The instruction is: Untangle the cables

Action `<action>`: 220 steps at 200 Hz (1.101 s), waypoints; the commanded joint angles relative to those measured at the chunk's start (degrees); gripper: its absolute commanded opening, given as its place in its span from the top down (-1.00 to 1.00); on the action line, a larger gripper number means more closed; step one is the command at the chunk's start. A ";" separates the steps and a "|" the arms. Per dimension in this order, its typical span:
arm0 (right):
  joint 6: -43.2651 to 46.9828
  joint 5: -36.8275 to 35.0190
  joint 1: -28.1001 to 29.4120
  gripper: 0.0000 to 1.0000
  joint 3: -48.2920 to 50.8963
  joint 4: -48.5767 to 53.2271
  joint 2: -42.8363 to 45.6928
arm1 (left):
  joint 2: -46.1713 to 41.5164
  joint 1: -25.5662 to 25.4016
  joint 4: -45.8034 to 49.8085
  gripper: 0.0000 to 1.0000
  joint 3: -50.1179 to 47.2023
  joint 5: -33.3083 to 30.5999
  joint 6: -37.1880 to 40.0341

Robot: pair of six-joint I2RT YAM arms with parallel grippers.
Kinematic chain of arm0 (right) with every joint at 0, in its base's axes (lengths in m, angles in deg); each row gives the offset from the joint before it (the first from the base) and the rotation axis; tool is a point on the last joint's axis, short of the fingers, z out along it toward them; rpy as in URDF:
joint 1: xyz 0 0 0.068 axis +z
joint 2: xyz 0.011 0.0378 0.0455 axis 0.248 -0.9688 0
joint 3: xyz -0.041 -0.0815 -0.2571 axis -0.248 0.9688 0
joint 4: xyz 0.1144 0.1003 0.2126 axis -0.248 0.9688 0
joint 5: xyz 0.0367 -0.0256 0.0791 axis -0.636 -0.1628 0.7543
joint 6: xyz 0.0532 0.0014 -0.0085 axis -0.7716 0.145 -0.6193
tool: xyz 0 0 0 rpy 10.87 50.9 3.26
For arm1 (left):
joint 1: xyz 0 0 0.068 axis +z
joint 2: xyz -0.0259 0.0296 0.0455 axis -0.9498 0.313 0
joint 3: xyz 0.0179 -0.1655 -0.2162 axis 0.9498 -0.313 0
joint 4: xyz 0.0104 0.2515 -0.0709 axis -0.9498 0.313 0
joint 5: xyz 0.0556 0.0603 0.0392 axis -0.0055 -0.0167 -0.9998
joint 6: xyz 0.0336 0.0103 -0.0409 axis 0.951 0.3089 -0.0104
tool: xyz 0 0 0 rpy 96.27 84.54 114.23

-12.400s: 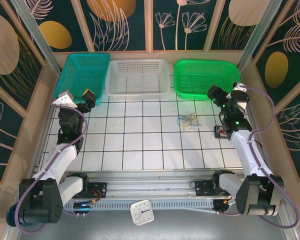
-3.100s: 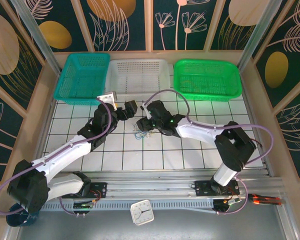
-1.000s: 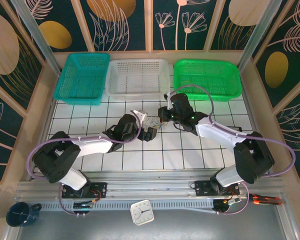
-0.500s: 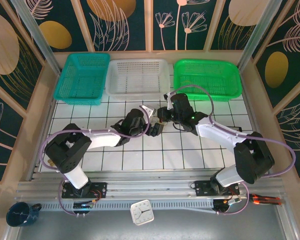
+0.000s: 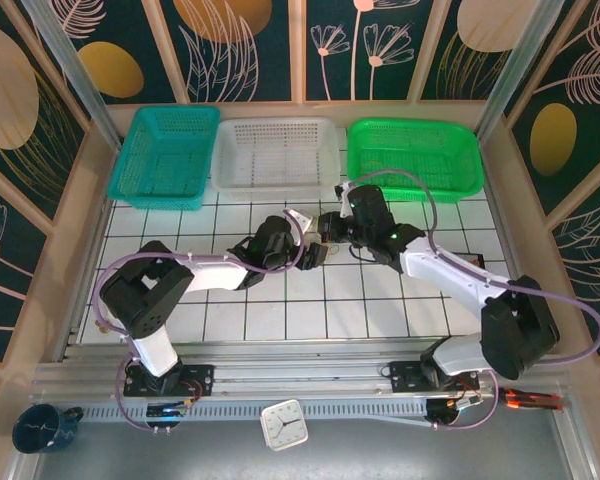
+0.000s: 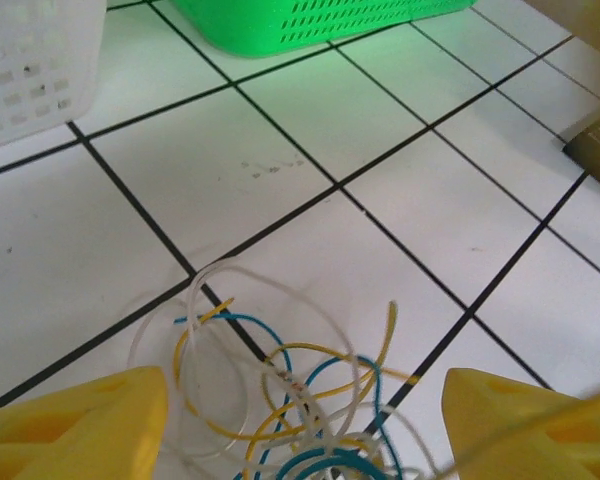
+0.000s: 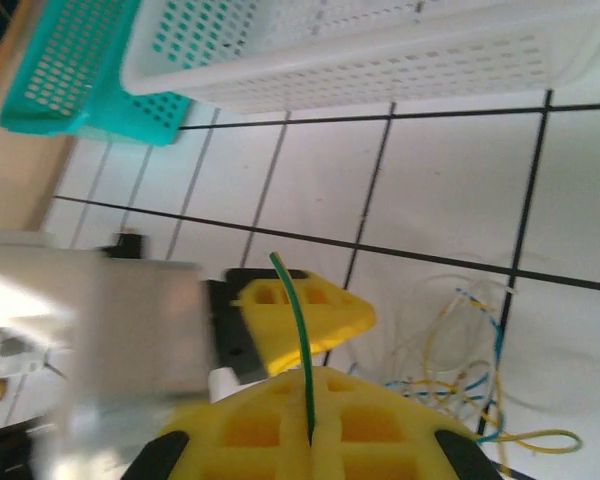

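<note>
The cables (image 6: 300,390) are a small knot of blue, yellow and whitish wires lying on the white tiled table (image 6: 280,130). My left gripper (image 6: 305,430) is open, with a yellow fingertip (image 6: 70,425) on either side of the knot. In the top view the left gripper (image 5: 313,252) sits mid-table, close to my right gripper (image 5: 328,229). The right gripper (image 7: 310,440) is shut on a thin green cable (image 7: 302,340) that sticks up from between its pads. The knot (image 7: 460,370) lies just to the right of it, and the left arm's yellow finger (image 7: 300,310) is directly ahead.
Three baskets line the far edge: teal (image 5: 165,155), white (image 5: 275,155) and green (image 5: 412,158). Lilac arm cables (image 5: 400,185) loop above both arms. A clock (image 5: 283,424) and a dark mug (image 5: 40,428) sit in front of the arm bases.
My left gripper has slid down and right over the knot, close to the right gripper, and its jaws have narrowed somewhat. The right gripper has closed and has moved down and left.
</note>
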 commanded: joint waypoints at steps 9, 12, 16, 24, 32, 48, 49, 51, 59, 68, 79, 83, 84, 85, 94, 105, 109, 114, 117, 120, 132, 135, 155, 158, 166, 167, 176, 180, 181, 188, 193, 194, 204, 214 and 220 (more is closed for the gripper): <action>-2.10 3.87 0.78 1.00 -5.18 -4.41 4.85 | 1.93 -0.45 0.50 -0.50 -2.83 0.71 -0.31; -2.28 3.89 0.78 1.00 -5.33 -4.30 4.99 | 1.93 -0.42 0.40 -0.52 -2.96 0.63 -0.42; -2.40 3.85 0.82 1.00 -5.43 -4.28 5.17 | 1.87 -0.41 0.24 -0.54 -3.16 0.64 -0.59; -2.55 3.98 0.77 1.00 -5.64 -4.31 5.44 | 1.83 -0.44 -0.11 -0.56 -3.49 0.55 -0.78; -2.64 4.07 0.81 1.00 -5.79 -4.28 5.65 | 1.73 -0.39 -0.29 -0.56 -3.76 0.63 -0.85; -2.76 3.70 0.78 1.00 -5.88 -4.20 6.33 | 1.60 -0.45 -0.32 -0.53 -4.17 0.66 -0.95; -2.79 3.62 0.78 1.00 -5.93 -4.19 6.39 | 1.54 -0.42 -0.36 -0.53 -4.21 0.62 -0.97; -2.68 3.52 0.78 1.00 -5.97 -4.13 6.48 | 1.57 -0.43 -0.44 -0.53 -4.28 0.59 -0.98; -2.50 2.96 0.75 1.00 -6.35 -3.82 6.92 | 1.51 -0.41 -0.58 -0.52 -4.46 0.65 -1.12; -2.14 2.31 0.68 1.00 -7.09 -3.34 7.40 | 1.43 -0.43 -0.71 -0.51 -4.73 0.67 -1.20; -1.64 1.43 0.31 1.00 -7.96 -2.67 8.17 | 1.40 -0.43 -0.76 -0.51 -5.07 0.67 -1.33; -1.52 1.15 0.13 1.00 -8.48 -2.34 8.44 | 1.32 -0.46 -0.88 -0.51 -5.17 0.68 -1.37; -1.47 1.07 0.10 1.00 -8.55 -2.30 8.55 | 1.27 -0.47 -0.86 -0.51 -5.19 0.72 -1.40; -1.44 1.03 0.04 1.00 -8.63 -2.23 8.60 | 1.29 -0.47 -0.90 -0.51 -5.20 0.69 -1.41; -1.16 0.65 -0.51 1.00 -9.48 -1.73 9.42 | 1.27 -0.46 -0.96 -0.51 -5.38 0.65 -1.43; -0.97 0.30 -1.27 1.00 -10.43 -1.23 10.38 | 1.23 -0.43 -1.07 -0.51 -5.52 0.60 -1.38; -0.93 0.27 -1.65 1.00 -10.89 -1.13 10.64 | 1.08 -0.46 -1.16 -0.51 -5.64 0.65 -1.42; -0.98 0.29 -2.09 1.00 -11.17 -0.99 11.28 | 1.13 -0.42 -1.24 -0.51 -5.74 0.61 -1.42; -0.97 0.29 -2.38 1.00 -11.44 -0.95 11.53 | 1.06 -0.45 -1.23 -0.51 -5.81 0.58 -1.46; -1.04 0.29 -2.76 1.00 -11.63 -0.86 11.78 | 1.01 -0.40 -1.33 -0.51 -5.87 0.59 -1.53; -1.06 0.15 -4.03 1.00 -12.41 -0.56 12.91 | 0.94 -0.42 -1.56 -0.51 -6.09 0.67 -1.76; -0.99 0.05 -4.34 1.00 -12.56 -0.39 13.22 | 0.88 -0.41 -1.65 -0.50 -6.17 0.73 -1.77; -0.63 -1.12 -4.96 1.00 -12.93 0.20 15.08 | 0.55 -0.45 -1.84 -0.50 -6.36 0.66 -1.90; -0.58 -1.38 -5.77 1.00 -12.86 0.15 15.41 | 0.46 -0.43 -1.81 -0.50 -6.44 0.76 -1.88; -0.53 -2.03 -7.26 1.00 -12.47 0.13 16.43 | 0.14 -0.46 -1.80 -0.50 -6.45 0.75 -2.04; -0.49 -2.15 -7.37 1.00 -12.39 0.16 16.54 | 0.07 -0.46 -1.80 -0.50 -6.49 0.75 -2.00; -0.68 -3.11 -8.28 1.00 -11.73 -0.02 17.64 | -0.39 -0.45 -1.75 -0.51 -6.53 0.75 -2.08; -0.80 -3.49 -8.73 1.00 -11.27 -0.18 18.12 | -0.62 -0.39 -1.71 -0.51 -6.53 0.75 -2.19; -0.84 -3.57 -8.81 1.00 -11.22 -0.21 18.27 | -0.66 -0.43 -1.72 -0.51 -6.58 0.84 -2.16; -1.18 -4.28 -9.60 1.00 -10.35 -0.48 19.21 | -1.08 -0.40 -1.66 -0.51 -6.54 0.88 -2.40; -1.48 -4.64 -10.19 1.00 -9.87 -0.65 19.91 | -1.54 -0.46 -1.61 -0.52 -6.49 0.94 -2.53; -1.49 -4.72 -10.29 1.00 -9.81 -0.71 19.99 | -1.65 -0.47 -1.58 -0.52 -6.43 0.98 -2.55; -2.05 -5.30 -11.58 1.00 -8.68 -0.90 20.94 | -2.26 -0.45 -1.47 -0.54 -6.36 1.20 -3.14; -2.44 -5.50 -12.84 1.00 -7.59 -1.02 21.63 | -4.37 -0.41 -1.50 -0.56 -6.24 1.45 -3.78; -2.59 -5.59 -13.53 1.00 -7.03 -0.94 21.91 | -5.22 -0.45 -1.54 -0.59 -6.24 1.54 -4.24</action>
